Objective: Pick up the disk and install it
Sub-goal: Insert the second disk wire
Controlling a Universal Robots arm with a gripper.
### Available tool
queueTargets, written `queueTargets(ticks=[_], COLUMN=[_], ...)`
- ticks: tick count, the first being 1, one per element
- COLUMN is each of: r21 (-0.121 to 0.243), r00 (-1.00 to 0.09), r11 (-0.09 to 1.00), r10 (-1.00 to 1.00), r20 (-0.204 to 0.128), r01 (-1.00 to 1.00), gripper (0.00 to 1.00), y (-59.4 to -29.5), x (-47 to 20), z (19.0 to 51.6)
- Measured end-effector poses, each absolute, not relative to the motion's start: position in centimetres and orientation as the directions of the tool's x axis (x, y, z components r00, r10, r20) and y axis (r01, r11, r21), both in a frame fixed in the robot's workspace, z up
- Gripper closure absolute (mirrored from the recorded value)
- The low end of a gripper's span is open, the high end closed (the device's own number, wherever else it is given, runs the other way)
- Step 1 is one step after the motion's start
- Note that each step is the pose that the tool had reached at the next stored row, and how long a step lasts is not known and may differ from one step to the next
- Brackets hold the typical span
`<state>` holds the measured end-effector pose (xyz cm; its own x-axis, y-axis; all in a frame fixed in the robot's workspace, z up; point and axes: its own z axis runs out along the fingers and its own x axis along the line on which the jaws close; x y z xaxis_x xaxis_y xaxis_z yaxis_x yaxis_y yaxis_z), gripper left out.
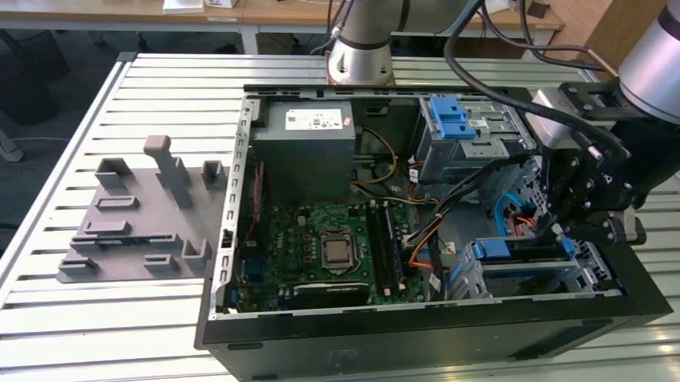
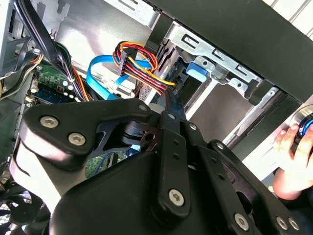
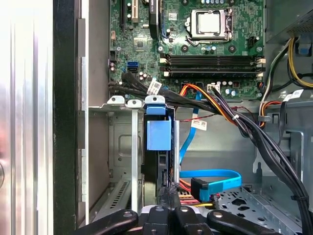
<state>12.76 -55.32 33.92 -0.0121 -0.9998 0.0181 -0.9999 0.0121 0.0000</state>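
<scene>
The disk (image 1: 521, 249) sits in the metal drive cage (image 1: 595, 274) at the corner of the open computer case on the exterior view's right, its blue bracket facing up. In the first wrist view the disk (image 3: 159, 134) stands edge-on in its slot, with the blue bracket tab on top. The same blue tab (image 2: 198, 68) appears in the second wrist view. My gripper (image 1: 560, 231) hangs just above the cage end of the disk. Its black fingers (image 3: 168, 191) look pressed together at the disk's cable end, with nothing seen between them.
A grey power supply box (image 1: 308, 135), a motherboard (image 1: 330, 247) and an upper bay with a blue latch (image 1: 451, 119) fill the case. Blue and coloured cables (image 3: 210, 178) run beside the cage. A grey fixture (image 1: 138, 215) lies on the table. A person's hand (image 2: 293, 152) is outside the case.
</scene>
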Motion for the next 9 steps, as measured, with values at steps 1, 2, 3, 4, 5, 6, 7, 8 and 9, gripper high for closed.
queueTargets(ticks=[1,2,3,4,5,6,7,8,9], r21=[0.0,0.0,0.0,0.0,0.0,0.0,0.0,0.0,0.0], r00=[-0.012,-0.012,-0.012,-0.012,-0.012,-0.012,-0.012,-0.012,-0.012], r11=[0.012,0.012,0.012,0.012,0.012,0.012,0.012,0.012,0.012], r10=[-1.0,-1.0,-1.0,-1.0,-1.0,-1.0,-1.0,-1.0,-1.0], r20=[0.018,0.018,0.018,0.018,0.018,0.018,0.018,0.018,0.018], r01=[-1.0,-1.0,-1.0,-1.0,-1.0,-1.0,-1.0,-1.0,-1.0], gripper=[0.89,0.89,0.89,0.89,0.89,0.89,0.89,0.89,0.89], y=[-55.32,-55.32,-55.32,-55.32,-55.32,-55.32,-55.33,-55.33,-55.32], x=[12.75,12.75,12.71,12.63,12.59,12.48,12.38,12.34,12.31], z=[33.95,33.96,33.97,34.0,34.01,34.07,34.16,34.25,34.35])
